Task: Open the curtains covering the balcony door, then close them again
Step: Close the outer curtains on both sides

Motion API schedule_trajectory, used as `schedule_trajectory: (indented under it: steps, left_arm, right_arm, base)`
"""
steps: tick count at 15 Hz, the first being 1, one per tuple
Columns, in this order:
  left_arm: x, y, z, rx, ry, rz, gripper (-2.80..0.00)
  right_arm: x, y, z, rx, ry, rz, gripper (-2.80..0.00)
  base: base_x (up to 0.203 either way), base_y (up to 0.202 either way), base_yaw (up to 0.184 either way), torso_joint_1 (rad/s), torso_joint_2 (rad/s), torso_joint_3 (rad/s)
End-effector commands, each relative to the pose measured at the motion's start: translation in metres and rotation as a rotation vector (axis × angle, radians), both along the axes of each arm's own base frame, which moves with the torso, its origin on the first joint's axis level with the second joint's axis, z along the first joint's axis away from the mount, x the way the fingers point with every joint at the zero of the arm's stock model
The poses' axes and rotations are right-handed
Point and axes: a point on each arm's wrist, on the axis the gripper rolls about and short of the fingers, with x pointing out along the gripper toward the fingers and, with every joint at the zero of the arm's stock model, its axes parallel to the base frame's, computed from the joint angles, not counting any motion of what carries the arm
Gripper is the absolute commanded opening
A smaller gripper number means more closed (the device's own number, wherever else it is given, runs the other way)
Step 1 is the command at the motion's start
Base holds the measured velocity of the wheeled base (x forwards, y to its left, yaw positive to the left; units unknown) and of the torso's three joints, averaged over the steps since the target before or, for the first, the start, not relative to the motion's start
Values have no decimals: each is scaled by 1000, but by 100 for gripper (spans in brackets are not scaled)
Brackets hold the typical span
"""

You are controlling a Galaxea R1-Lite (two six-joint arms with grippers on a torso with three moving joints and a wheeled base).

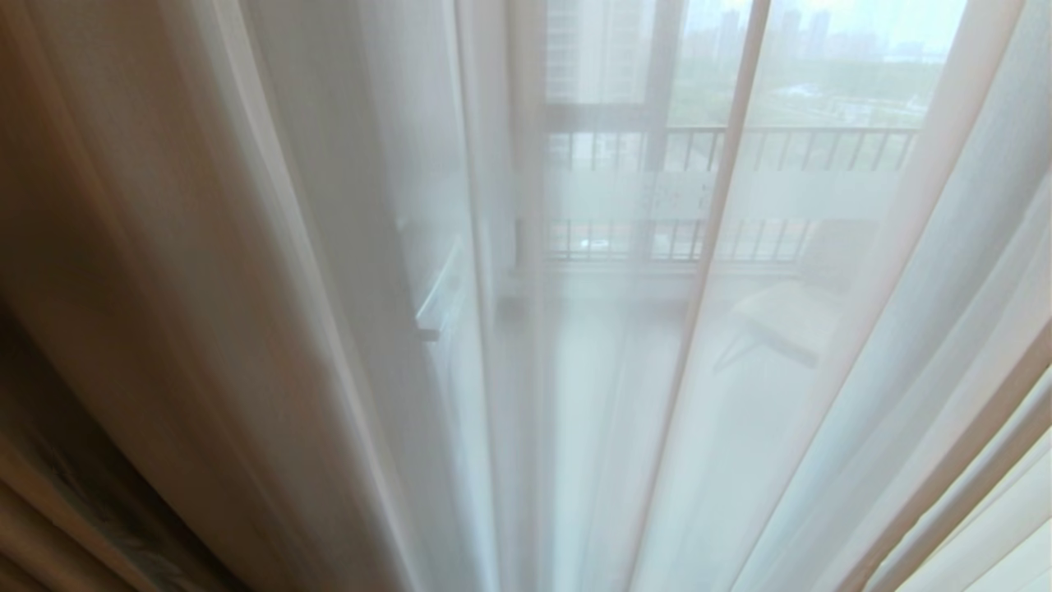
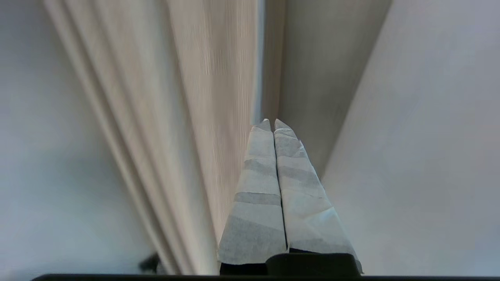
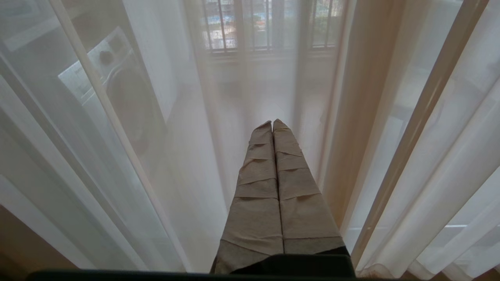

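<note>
**Still drawn: two curtain layers hang over the balcony door, both grippers clenched on nothing**

Two layers of the curtains show. The sheer white voile (image 1: pixel 625 395) fills most of the head view in long pleats that run floor to ceiling, their long axis upright and fanning out towards the near edge. The thick beige drape (image 1: pixel 123 345) hangs at the far left, its folds running the same way; a second strip of beige fabric edges the near right corner.

Through the voile, the balcony door (image 1: pixel 657 197) stands straight ahead, beyond the fabric. One frosted horizontal band crosses its glass, and one dark upright frame bar rises through it. Behind it a balcony railing (image 1: pixel 822 148) with thin bars spans to the right. One washing machine (image 3: pixel 117 86) shows dimly through the voile in the right wrist view.

Two grippers show, each only in its own wrist view. The left gripper (image 2: pixel 272 121) points along the folds of the beige drape (image 2: pixel 187 117), its two tape-wrapped fingers (image 2: pixel 258 187) pressed together with nothing between them, close beside the fabric; whether they touch it cannot be told. The right gripper (image 3: pixel 272 121) points at the voile (image 3: pixel 175 175), its two wrapped fingers (image 3: pixel 258 187) likewise clenched and empty, with pleats hanging on either side of it.
</note>
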Motion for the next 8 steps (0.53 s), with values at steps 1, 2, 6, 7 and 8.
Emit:
schedule_trajectory:
  steps: [1, 2, 6, 7, 8]
  left_arm:
    - [-20, -21, 2, 3, -3, -1, -280]
    - [-22, -22, 0, -1, 1, 1, -280]
    - [-22, -22, -1, -2, 5, 2, -280]
    - [-22, -22, -2, -4, 6, 2, -280]
    - [-22, -22, -4, -9, 12, 5, 0]
  right_arm:
    - [0, 0, 0, 1, 0, -1, -280]
    - [0, 0, 0, 1, 0, 0, -280]
    - [0, 0, 0, 1, 0, 0, -280]
    - [0, 0, 0, 1, 1, 0, -280]
    - [0, 0, 0, 1, 0, 0, -280]
  base:
    - [0, 0, 0, 0, 0, 0]
    - [0, 0, 0, 0, 0, 0]
    - [0, 0, 0, 0, 0, 0]
    - [0, 0, 0, 0, 0, 0]
    - [0, 0, 0, 0, 0, 0]
